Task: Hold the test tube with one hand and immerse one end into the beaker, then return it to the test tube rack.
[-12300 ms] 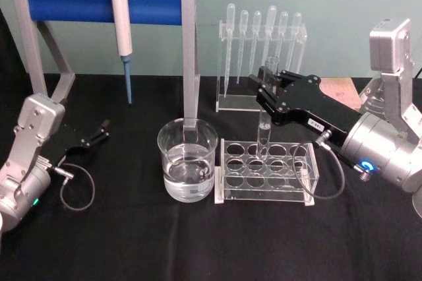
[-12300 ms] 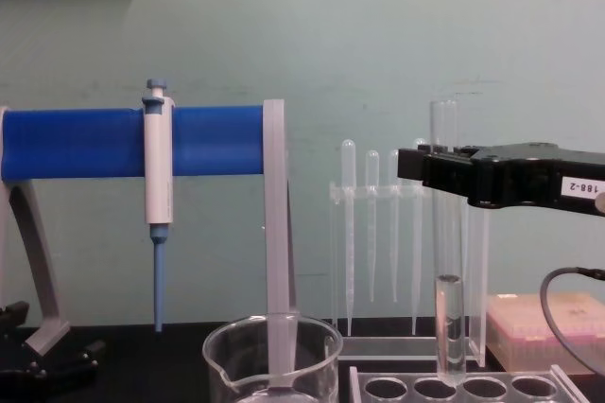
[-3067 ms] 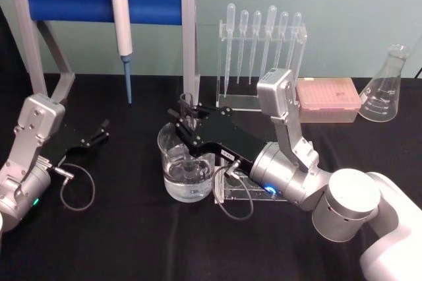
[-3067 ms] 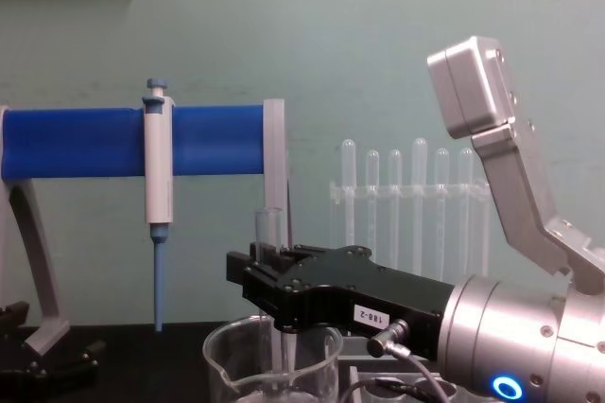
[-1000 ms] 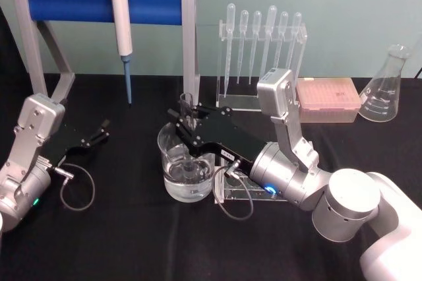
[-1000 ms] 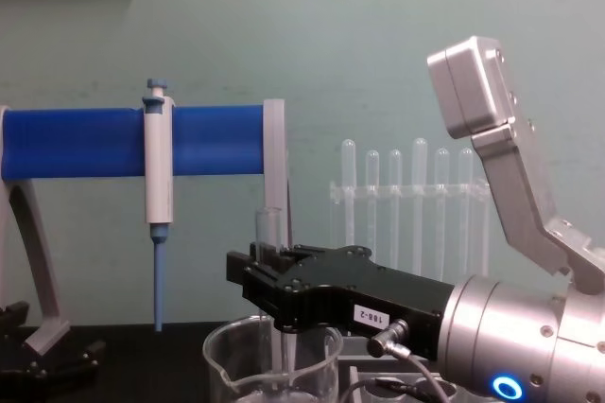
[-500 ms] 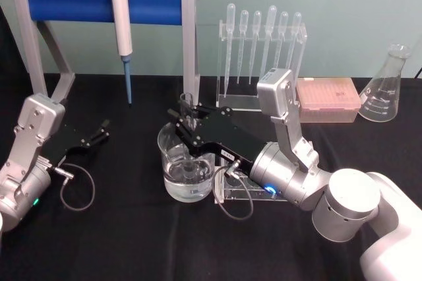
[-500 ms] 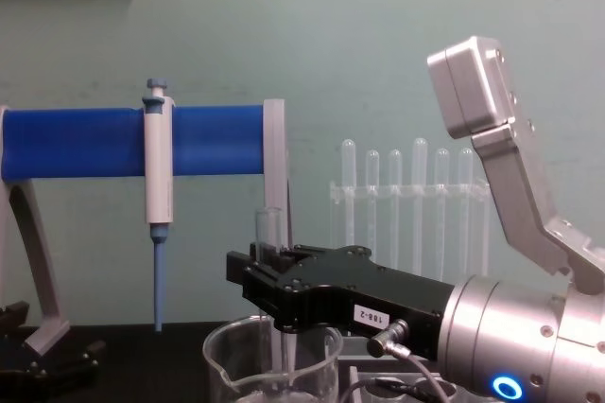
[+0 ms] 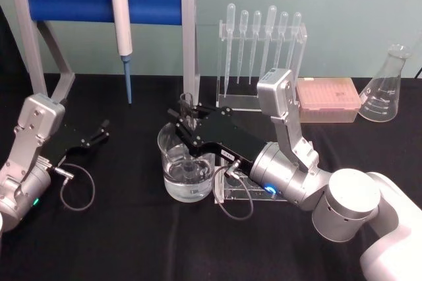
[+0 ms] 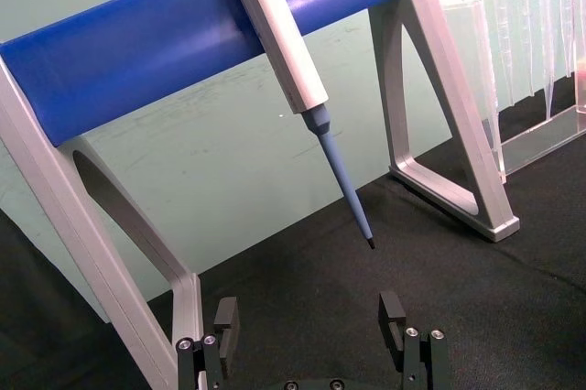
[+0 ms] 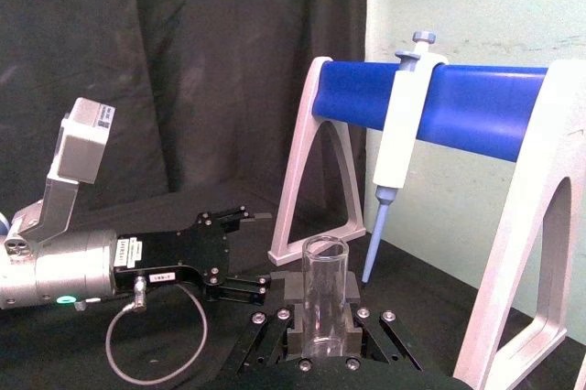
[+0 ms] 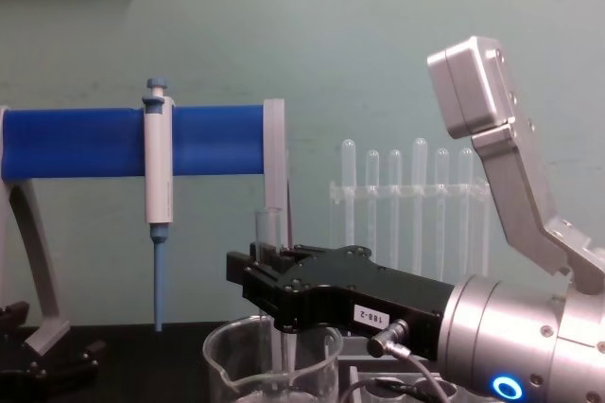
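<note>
Reaching flat over the beaker (image 9: 173, 165), right jaws gripping upright test tube (image 11: 325, 294); left jaws parted.

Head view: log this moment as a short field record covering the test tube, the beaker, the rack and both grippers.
test tube: upright, lower part down inside the beaker
beaker: holds clear liquid, stands just left of the rack
right gripper: over the beaker, shut on the test tube
left gripper: open, holding nothing, low at the far left
test tube rack: beside the beaker, tube not in it
step left: return the tube to the rack
</note>
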